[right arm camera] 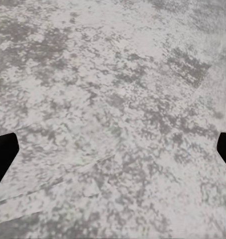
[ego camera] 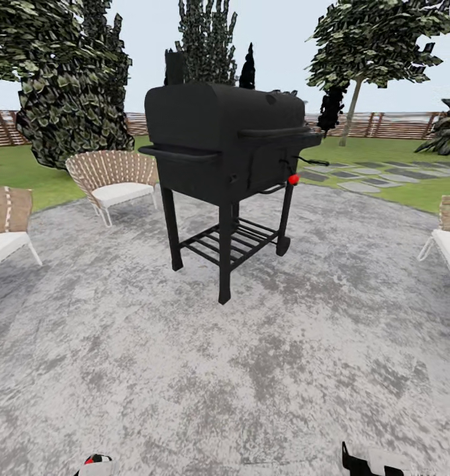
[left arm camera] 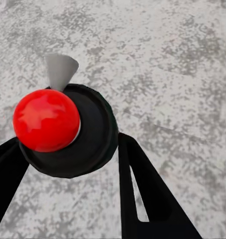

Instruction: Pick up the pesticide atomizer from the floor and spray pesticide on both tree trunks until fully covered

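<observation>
The left gripper (left arm camera: 68, 174) is clamped around the pesticide atomizer (left arm camera: 63, 127) above mottled grey paving (ego camera: 265, 370), the right gripper (right arm camera: 113, 149) spread wide, a black grill (ego camera: 228, 142) ahead, a tree (ego camera: 377, 39) beyond

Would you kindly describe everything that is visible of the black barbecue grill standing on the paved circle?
The barbecue grill is matte black, metal by the look of it, with a closed, rounded lid and a bar handle across its front. A flat shelf juts from the right side, a bar handle from the left. A small red knob shows near its lower right corner. It stands upright on thin legs joined by a slatted lower rack, with a small wheel at the right rear foot. It rests on the mottled grey paving, apart from the wicker chairs.
</observation>
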Tool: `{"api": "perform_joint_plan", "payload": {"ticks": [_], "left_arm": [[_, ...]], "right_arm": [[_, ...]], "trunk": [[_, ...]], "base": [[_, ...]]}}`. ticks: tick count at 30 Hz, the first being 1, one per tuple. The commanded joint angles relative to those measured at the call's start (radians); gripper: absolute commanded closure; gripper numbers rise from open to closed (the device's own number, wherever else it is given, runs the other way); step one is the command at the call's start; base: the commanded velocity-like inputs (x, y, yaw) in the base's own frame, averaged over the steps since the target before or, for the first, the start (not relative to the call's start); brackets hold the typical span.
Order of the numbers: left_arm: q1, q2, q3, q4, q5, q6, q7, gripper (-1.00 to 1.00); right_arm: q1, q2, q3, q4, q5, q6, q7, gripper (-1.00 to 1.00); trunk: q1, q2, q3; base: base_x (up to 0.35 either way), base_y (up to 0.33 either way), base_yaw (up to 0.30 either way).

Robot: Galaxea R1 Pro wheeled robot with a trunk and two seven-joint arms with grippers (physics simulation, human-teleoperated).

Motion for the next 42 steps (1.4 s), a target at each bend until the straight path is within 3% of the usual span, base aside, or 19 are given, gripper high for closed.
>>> {"api": "perform_joint_plan", "payload": {"ticks": [1, 42], "left_arm": [[0.0, 0.0, 0.0, 0.0, 0.005, -0.003, 0.0, 1.0], [0.001, 0.002, 0.001, 0.001, 0.004, -0.002, -0.001, 1.0]], "right_arm": [[-0.001, 0.0, -0.001, 0.002, 0.004, -0.003, -0.003, -1.0], [-0.001, 0.0, -0.001, 0.002, 0.004, -0.003, -0.002, -1.0]], "trunk": [[0.0, 0.0, 0.0], [0.0, 0.0, 0.032]], "base": [[0.117, -0.255, -0.267], [0.238, -0.183, -0.269]]}}
